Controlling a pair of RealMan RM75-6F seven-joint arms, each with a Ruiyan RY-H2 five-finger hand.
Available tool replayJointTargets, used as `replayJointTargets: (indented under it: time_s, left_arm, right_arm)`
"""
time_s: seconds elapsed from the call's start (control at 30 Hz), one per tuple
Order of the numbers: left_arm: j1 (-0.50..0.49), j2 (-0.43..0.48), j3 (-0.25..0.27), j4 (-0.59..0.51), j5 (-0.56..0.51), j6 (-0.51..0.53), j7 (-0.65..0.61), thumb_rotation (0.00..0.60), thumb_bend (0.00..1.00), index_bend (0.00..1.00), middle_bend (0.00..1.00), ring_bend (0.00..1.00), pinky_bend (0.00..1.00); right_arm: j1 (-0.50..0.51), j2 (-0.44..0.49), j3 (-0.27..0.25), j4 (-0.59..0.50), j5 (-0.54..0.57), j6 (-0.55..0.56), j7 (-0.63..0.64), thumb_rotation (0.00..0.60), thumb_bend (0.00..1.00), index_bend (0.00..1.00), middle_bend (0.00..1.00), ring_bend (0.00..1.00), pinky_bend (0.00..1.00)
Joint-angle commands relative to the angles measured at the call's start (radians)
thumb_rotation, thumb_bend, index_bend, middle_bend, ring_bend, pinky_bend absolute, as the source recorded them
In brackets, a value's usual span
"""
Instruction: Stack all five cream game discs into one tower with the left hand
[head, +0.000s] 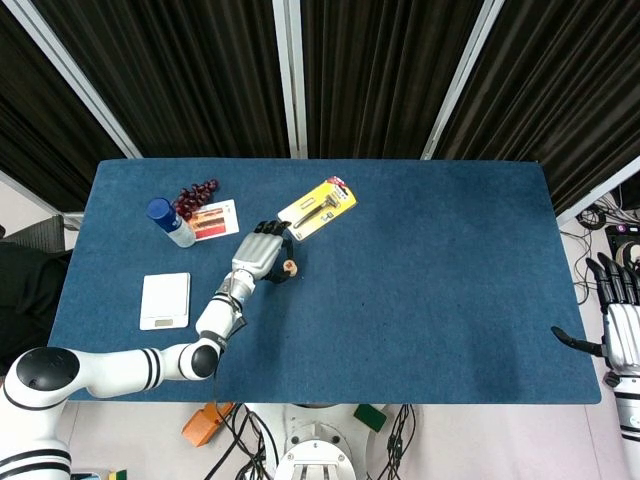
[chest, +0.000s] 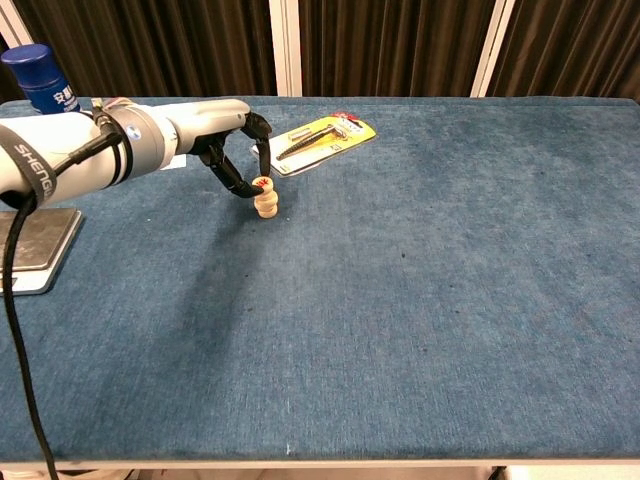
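Left hand: left hand (chest: 232, 142) reaches over the table, thumb and a finger closed on the top disc of the tower, the other fingers curled above it; seen from the head camera at (head: 262, 251).
Right hand: right hand (head: 618, 318) hangs off the table's right end, well away from the tower, fingers apart and holding nothing.
Room: black pleated curtains (head: 380, 75) with pale vertical rails stand behind the table; cables lie on the floor below its near edge.
Table: table (chest: 420, 300) is covered in blue cloth and carries everything named below.
Tower: tower of cream discs (chest: 265, 200) stands upright just right of the left hand, long axis vertical, with a red mark on the top disc; the number of discs cannot be told.
Scale: white scale (head: 165, 301) lies well left of the tower, toward the near edge.
Package: yellow blister pack (chest: 322, 137) holding a metal tool lies just behind the tower, its long axis diagonal; print unreadable.
Bottle: blue-capped bottle (head: 170, 221) stands left of the tower, lettering illegible.
Card: a printed card (head: 214, 221) lies beside the bottle.
Grapes: dark grapes (head: 196, 194) lie behind the card.
Arm writing: forearm sleeve reads "SHENG", the rest hidden.
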Motion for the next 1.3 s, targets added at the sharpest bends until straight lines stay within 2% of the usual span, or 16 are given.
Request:
replayJointTargets:
  time_s: [0.03,0.3,0.5,0.7,0.87,1.03,1.2,1.3]
  left_arm:
    - [-0.001,0.0,0.002,0.001,0.0,0.001,0.0,0.6,0.32,0.44,0.04,0.0,0.0]
    - [0.01,0.02,0.005,-0.038,0.04,0.032,-0.014,0.6,0.31,0.43,0.04,0.0,0.0]
    - [0.068,0.109,0.029,-0.177,0.134,0.105,-0.041,0.6,0.3,0.4,0.06,0.0,0.0]
    - [0.17,0.201,0.107,-0.324,0.279,0.231,-0.061,0.6,0.28,0.4,0.15,0.02,0.0]
    - [0.276,0.277,0.19,-0.43,0.402,0.354,-0.072,0.6,0.27,0.4,0.2,0.08,0.04]
    - [0.372,0.35,0.258,-0.502,0.5,0.442,-0.097,0.6,0.27,0.4,0.25,0.14,0.18]
    - [0.478,0.381,0.287,-0.476,0.591,0.579,-0.137,0.6,0.25,0.4,0.27,0.17,0.21]
    - [0.552,0.409,0.294,-0.432,0.629,0.68,-0.158,0.6,0.24,0.4,0.27,0.17,0.16]
  right_arm:
    - [0.0,0.0,0.0,0.0,0.001,0.0,0.001,0.6,0.12,0.0,0.0,0.0,0.0]
    - [-0.001,0.002,0.002,0.002,0.001,0.003,0.003,0.6,0.12,0.0,0.0,0.0,0.0]
    - [0.001,0.003,0.004,0.008,0.001,0.0,0.011,0.6,0.12,0.0,0.0,0.0,0.0]
    - [0.005,-0.008,-0.002,0.023,-0.005,-0.01,0.028,0.6,0.12,0.0,0.0,0.0,0.0]
    - [0.005,-0.012,-0.003,0.035,-0.007,-0.009,0.04,0.6,0.12,0.0,0.0,0.0,0.0]
    - [0.01,-0.012,-0.002,0.035,-0.017,-0.007,0.044,0.6,0.12,0.0,0.0,0.0,0.0]
    - [0.013,0.001,-0.016,0.031,-0.034,-0.02,0.052,0.6,0.12,0.0,0.0,0.0,0.0]
    - [0.019,0.022,-0.029,0.027,-0.049,-0.039,0.068,0.6,0.12,0.0,0.0,0.0,0.0]
